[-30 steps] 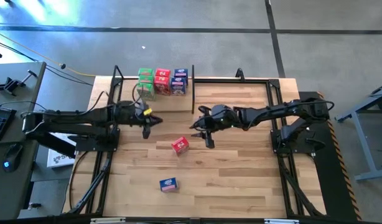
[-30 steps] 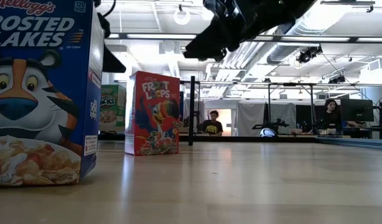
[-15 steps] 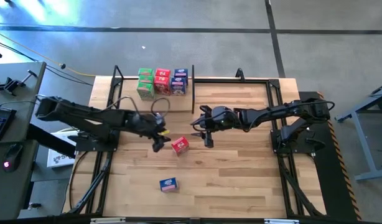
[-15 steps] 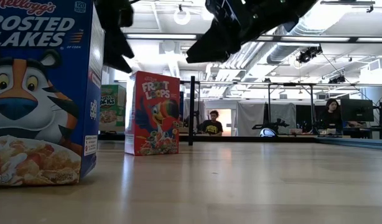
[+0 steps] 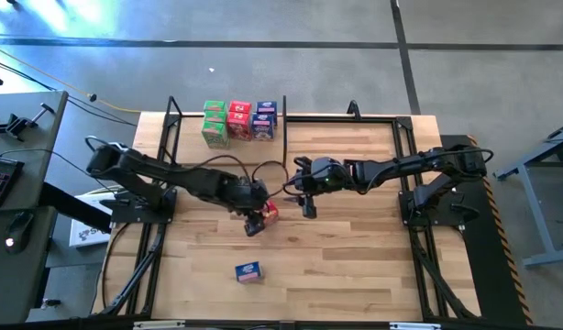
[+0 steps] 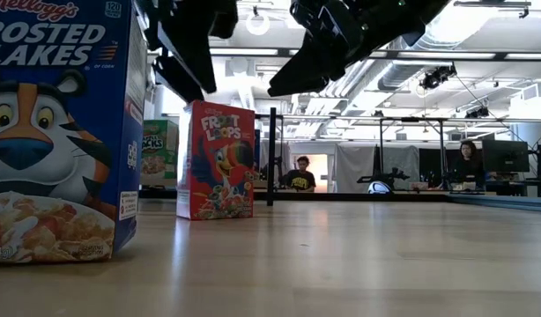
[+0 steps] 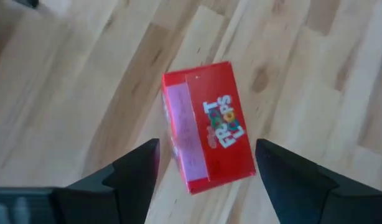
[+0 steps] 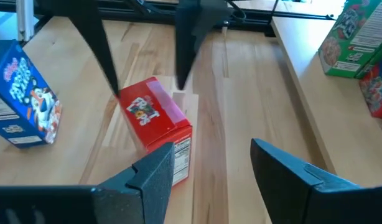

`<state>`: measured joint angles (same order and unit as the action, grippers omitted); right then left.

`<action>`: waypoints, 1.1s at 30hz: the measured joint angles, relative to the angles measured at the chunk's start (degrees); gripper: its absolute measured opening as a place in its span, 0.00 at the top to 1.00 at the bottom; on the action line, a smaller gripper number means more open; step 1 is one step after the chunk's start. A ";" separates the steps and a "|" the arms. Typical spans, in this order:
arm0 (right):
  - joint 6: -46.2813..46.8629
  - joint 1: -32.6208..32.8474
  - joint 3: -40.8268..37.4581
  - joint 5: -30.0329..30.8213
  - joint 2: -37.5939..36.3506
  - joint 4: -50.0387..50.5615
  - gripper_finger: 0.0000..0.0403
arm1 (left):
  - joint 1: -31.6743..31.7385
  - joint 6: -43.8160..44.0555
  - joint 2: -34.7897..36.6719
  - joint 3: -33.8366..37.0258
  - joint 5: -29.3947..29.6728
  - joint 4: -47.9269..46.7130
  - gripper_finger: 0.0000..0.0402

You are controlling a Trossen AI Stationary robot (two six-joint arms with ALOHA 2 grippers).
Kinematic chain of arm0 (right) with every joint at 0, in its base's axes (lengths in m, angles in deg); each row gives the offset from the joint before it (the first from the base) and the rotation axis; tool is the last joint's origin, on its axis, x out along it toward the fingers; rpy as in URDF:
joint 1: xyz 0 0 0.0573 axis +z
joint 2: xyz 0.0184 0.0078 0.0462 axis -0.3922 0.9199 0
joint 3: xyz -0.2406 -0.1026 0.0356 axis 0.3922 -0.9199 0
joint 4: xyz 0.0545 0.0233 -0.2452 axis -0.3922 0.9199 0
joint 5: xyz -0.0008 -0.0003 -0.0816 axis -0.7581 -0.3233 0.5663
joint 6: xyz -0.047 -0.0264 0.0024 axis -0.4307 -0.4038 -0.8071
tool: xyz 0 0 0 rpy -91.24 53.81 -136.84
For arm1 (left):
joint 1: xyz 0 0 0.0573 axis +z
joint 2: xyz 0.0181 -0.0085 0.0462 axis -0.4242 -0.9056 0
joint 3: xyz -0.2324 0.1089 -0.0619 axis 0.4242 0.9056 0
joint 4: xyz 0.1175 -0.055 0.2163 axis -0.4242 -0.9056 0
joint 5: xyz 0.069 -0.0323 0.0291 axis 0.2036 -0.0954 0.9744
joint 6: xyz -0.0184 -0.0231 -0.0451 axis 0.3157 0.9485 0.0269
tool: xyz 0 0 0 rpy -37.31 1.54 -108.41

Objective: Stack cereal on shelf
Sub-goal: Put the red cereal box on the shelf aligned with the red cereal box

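While the left gripper hangs wide open over the red cereal box, half hiding it mid-frame, the right gripper gapes empty.

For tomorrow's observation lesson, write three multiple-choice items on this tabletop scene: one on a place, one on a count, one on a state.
1. Where is the left gripper?
A. over the red Froot Loops cereal box near the table's middle
B. over the blue Frosted Flakes cereal box
C. at the light-wood shelf

2. How many cereal boxes stand loose on the wood-plank table, off the shelf?
A. none
B. two
C. five

3. How are the left gripper's fingers?
A. shut on the red box
B. shut, holding nothing
C. open, one on each side of the red box

Answers: 1 A, the high view shows it above the red box. 2 B, one red and one blue. 3 C, the left wrist view shows them spread apart.
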<state>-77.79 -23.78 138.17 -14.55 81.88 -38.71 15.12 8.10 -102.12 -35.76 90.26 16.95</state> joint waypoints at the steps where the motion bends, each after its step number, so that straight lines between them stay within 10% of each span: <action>1: -0.04 0.00 0.00 -0.22 0.00 0.00 0.50 | -0.13 0.02 -0.84 -0.83 0.81 -1.49 0.36; 33: 0.48 0.11 0.00 -0.77 0.00 0.32 0.50 | 0.49 -3.05 -1.45 -4.96 -5.19 -5.65 0.36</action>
<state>-77.31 -23.67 138.17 -15.32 81.88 -38.39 15.61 5.05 -103.57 -40.72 85.07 11.30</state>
